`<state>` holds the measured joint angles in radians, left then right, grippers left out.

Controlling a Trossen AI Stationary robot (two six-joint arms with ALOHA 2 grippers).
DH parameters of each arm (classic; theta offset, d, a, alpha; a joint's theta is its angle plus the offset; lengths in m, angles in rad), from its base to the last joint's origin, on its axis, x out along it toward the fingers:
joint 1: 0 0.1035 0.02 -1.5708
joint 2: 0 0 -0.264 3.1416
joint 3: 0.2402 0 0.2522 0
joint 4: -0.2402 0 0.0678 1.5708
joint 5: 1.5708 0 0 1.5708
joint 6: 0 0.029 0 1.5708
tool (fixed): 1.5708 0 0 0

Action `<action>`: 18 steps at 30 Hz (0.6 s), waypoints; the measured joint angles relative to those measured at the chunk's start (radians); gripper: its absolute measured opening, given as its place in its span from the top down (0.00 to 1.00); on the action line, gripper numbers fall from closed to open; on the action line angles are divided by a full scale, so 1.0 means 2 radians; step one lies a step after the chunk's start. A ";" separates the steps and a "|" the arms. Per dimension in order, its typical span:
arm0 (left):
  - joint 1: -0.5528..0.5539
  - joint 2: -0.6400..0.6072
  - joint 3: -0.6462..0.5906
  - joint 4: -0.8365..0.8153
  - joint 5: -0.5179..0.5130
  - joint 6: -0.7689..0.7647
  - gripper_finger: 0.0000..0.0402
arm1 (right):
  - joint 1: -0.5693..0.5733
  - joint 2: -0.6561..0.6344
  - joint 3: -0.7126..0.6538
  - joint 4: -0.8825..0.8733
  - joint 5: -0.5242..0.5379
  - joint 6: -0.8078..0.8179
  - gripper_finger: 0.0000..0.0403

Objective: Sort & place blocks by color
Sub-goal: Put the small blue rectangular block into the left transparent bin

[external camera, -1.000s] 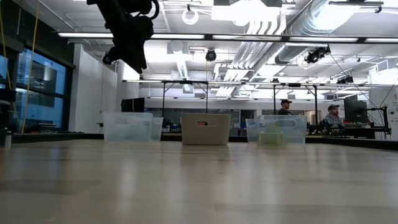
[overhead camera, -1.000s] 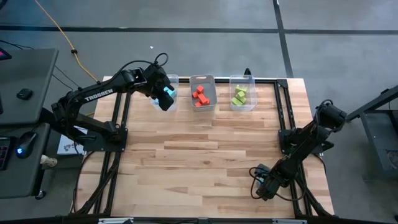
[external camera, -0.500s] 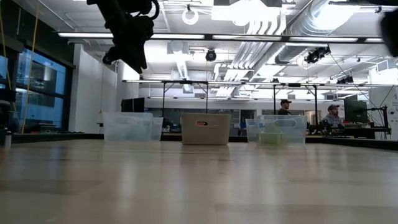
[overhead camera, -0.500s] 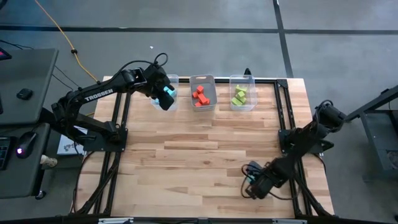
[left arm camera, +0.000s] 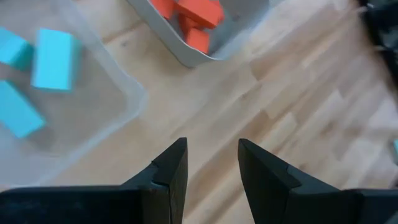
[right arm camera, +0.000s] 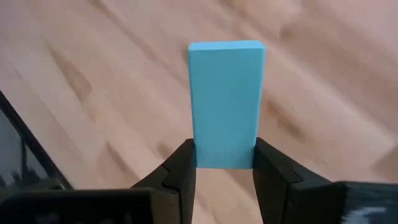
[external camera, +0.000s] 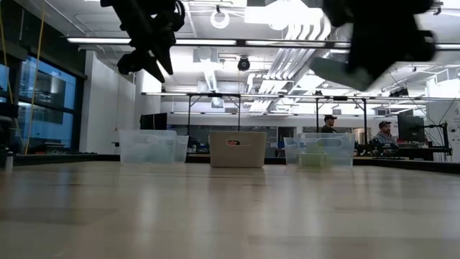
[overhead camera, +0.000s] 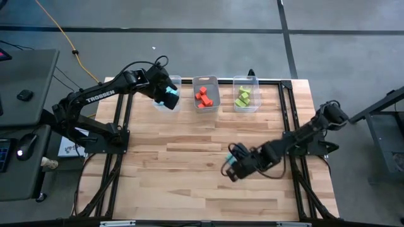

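Bins set the far limit of the table [overhead camera: 208,157]: three in a row along its far edge, the outer two clear, the grey middle bin [overhead camera: 206,93] holding the red-orange blocks [overhead camera: 202,97]. To one side of it stands the bin [overhead camera: 169,94] with light blue blocks [left arm camera: 55,51], to the other the bin [overhead camera: 246,93] with lime green blocks [overhead camera: 243,96]. From the middle bin toward the near edge the wooden top lies open — bare planks across the whole width, framed by dark rails along both side edges.

The left hand [overhead camera: 165,93] hangs over the blue-block bin, just beside the middle bin; its fingers [left arm camera: 171,168] stand apart with nothing between them, and bare wood shows in the gap. The left arm reaches in from the table's left edge.

The right hand [overhead camera: 231,169] is out over the open planks, well nearer than the middle bin and a little toward the green side. It is clamped on a light blue bar [right arm camera: 226,102], which stands up between the fingers [right arm camera: 181,163] with wood behind it. The right arm stretches back to the right edge.

Beyond the bins, in the low view, two people [external camera: 329,126] sit far off in the room.
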<state>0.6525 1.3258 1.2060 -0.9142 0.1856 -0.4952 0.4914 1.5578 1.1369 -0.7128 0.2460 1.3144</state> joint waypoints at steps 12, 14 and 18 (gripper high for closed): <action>-0.001 0.000 0.000 0.019 0.076 0.000 0.71 | -0.109 0.000 0.089 -0.009 0.076 -0.143 0.75; -0.003 0.000 0.000 0.030 0.085 -0.002 0.71 | -0.124 0.000 0.103 -0.009 0.085 -0.173 0.75; -0.007 0.000 0.000 0.060 0.106 -0.017 0.71 | -0.154 0.000 0.127 -0.017 0.086 -0.233 0.75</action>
<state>0.6390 1.3258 1.2060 -0.7940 0.3972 -0.5290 0.1838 1.5574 1.3909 -0.7464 0.4185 0.8492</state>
